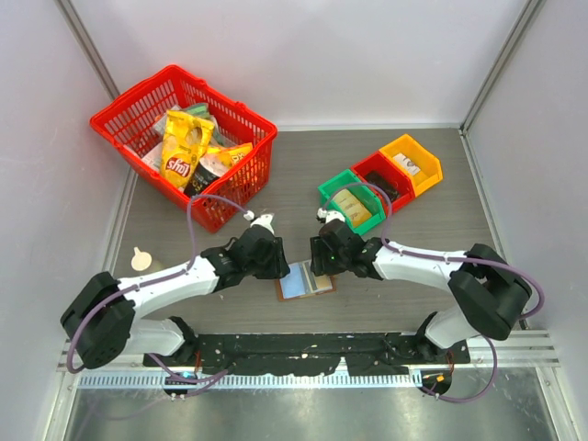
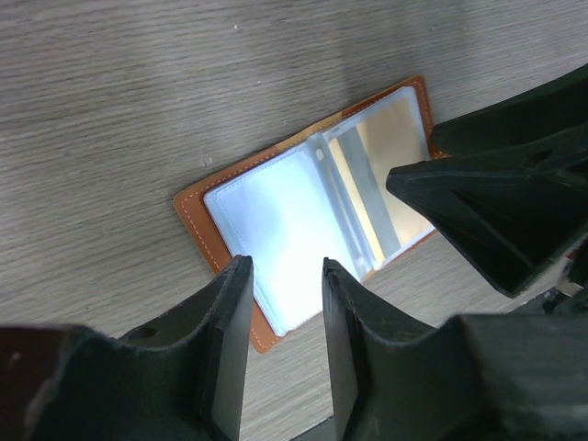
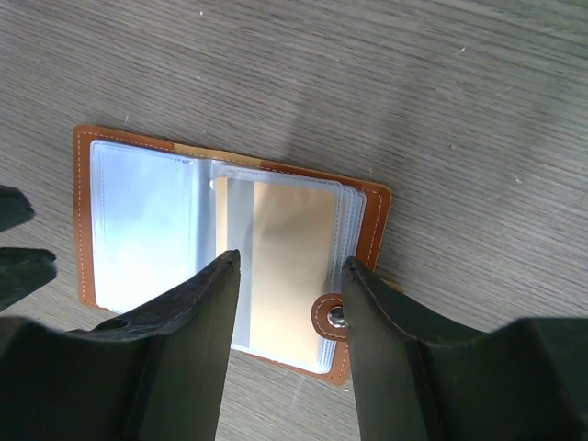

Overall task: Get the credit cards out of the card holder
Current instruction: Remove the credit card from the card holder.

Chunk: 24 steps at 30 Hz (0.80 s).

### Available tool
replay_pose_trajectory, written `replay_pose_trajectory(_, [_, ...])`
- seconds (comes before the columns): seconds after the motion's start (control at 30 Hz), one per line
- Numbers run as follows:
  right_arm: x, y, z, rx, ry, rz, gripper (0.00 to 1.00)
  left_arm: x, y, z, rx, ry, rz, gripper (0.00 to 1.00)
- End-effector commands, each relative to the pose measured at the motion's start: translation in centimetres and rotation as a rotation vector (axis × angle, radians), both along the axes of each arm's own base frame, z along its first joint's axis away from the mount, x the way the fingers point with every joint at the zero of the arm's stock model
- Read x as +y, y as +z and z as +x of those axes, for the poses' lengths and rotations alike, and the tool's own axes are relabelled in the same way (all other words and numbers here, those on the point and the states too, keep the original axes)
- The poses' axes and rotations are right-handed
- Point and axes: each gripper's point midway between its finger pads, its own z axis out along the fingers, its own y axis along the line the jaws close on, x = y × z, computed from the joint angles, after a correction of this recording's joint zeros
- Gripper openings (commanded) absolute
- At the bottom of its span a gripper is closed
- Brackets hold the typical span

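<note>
Right wrist cam has my right claw [image 3: 289,264] hanging unclenched over the tan credit card [image 3: 294,220] in the unfolded card holder [image 3: 138,220], left claw [image 2: 285,268] parted too, both gripping nothing.

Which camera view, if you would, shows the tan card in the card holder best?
The right wrist view: the tan card lies broad, flat and almost unobstructed. The left wrist shows it under glare, partly hidden; the top view barely resolves it.

Red basket [image 1: 234,190], green bin [image 1: 329,190]
</note>
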Motion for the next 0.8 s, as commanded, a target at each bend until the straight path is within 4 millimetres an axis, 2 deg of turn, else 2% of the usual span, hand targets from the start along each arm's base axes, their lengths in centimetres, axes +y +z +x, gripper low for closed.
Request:
replay_pose_trajectory(0.0, [1.8, 1.7, 1.1, -0.042, 0.016, 0.048, 0.52, -1.1, -0.8, 0.4, -0.007, -0.002, -0.026, 0.38])
replay_pose_trajectory(0.2, [1.9, 1.4, 0.9, -0.03, 0.03, 0.042, 0.49, -1.2, -3.0, -0.2, 0.036, 0.002, -0.003, 0.36])
replay_pose_trajectory(0.23, [1.9, 1.4, 0.8, -0.027, 0.033, 0.04, 0.49, -1.1, -3.4, -0.3, 0.044, 0.007, 0.004, 0.32])
replay_pose_trajectory(0.4, [2.0, 1.0, 0.6, -0.012, 0.049, 0.028, 0.48, -0.7, -4.9, -0.9, 0.075, 0.014, 0.025, 0.3])
replay_pose_trajectory(0.53, [1.2, 0.8, 0.9, -0.022, 0.018, -0.028, 0.48, -0.3, -5.5, -1.1, 0.082, 0.024, 0.039, 0.28])
replay_pose_trajectory(0.63, [0.5, 1.4, 1.4, -0.052, -0.012, -0.053, 0.49, 0.0, -5.5, -1.0, 0.076, 0.03, 0.043, 0.24])
replay_pose_trajectory(0.77, [0.0, 1.9, 1.5, -0.064, -0.023, -0.075, 0.49, 0.2, -5.5, -1.1, 0.076, 0.033, 0.049, 0.23])
